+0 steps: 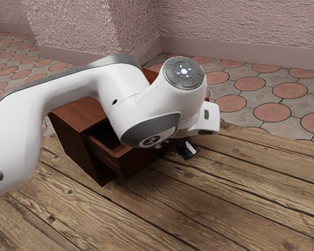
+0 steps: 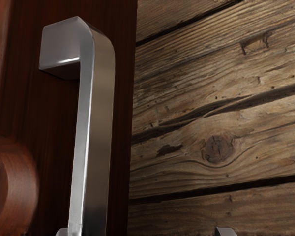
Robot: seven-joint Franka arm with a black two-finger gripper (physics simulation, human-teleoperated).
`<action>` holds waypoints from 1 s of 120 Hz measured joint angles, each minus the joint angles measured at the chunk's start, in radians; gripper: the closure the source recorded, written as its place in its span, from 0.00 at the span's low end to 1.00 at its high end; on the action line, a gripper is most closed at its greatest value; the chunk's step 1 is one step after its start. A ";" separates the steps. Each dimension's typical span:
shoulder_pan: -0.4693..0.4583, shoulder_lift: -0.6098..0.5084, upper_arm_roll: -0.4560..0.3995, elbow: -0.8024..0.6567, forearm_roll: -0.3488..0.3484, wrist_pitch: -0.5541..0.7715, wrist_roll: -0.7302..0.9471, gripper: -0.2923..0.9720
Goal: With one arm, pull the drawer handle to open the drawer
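Can't make out the claw's open-or-shut state behind the arm, but parked right by the drawer handle near the surface's far edge, presumably to tug the part-open drawer out further.

Your inventory, counted by kind:
- Cabinet, dark red wood: 1.
- Drawer in it: 1 that you can count (the arm covers much of the cabinet's front).
- Drawer handle, brushed metal bar: 1.
- Rounded red-wood piece beside the handle: 1, too blurred for you to tell what it is.
- Robot arm, white: 1.
- Gripper, black: 1.
- Plank table: 1.
- Tiled floor: 1, with too many round red tiles for you to count.
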 joint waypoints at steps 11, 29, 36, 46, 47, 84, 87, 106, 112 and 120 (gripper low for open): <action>-0.010 -0.011 0.001 -0.008 -0.001 0.000 -0.007 0.56; -0.025 -0.013 0.001 -0.013 -0.001 0.000 -0.020 0.56; -0.026 -0.013 0.001 -0.014 -0.001 0.000 -0.025 0.56; -0.028 -0.013 0.001 -0.014 -0.001 0.000 -0.031 0.55; -0.028 -0.013 0.001 -0.014 -0.002 0.000 -0.032 0.55; -0.035 -0.017 0.001 -0.012 0.013 0.000 -0.048 0.54; -0.036 -0.021 0.000 -0.011 0.017 -0.001 -0.048 0.54; -0.037 -0.036 0.001 0.005 0.049 -0.013 -0.051 0.53; -0.036 -0.037 0.001 0.015 0.059 -0.024 -0.052 0.53; -0.040 -0.040 0.001 0.045 0.076 -0.046 -0.053 0.53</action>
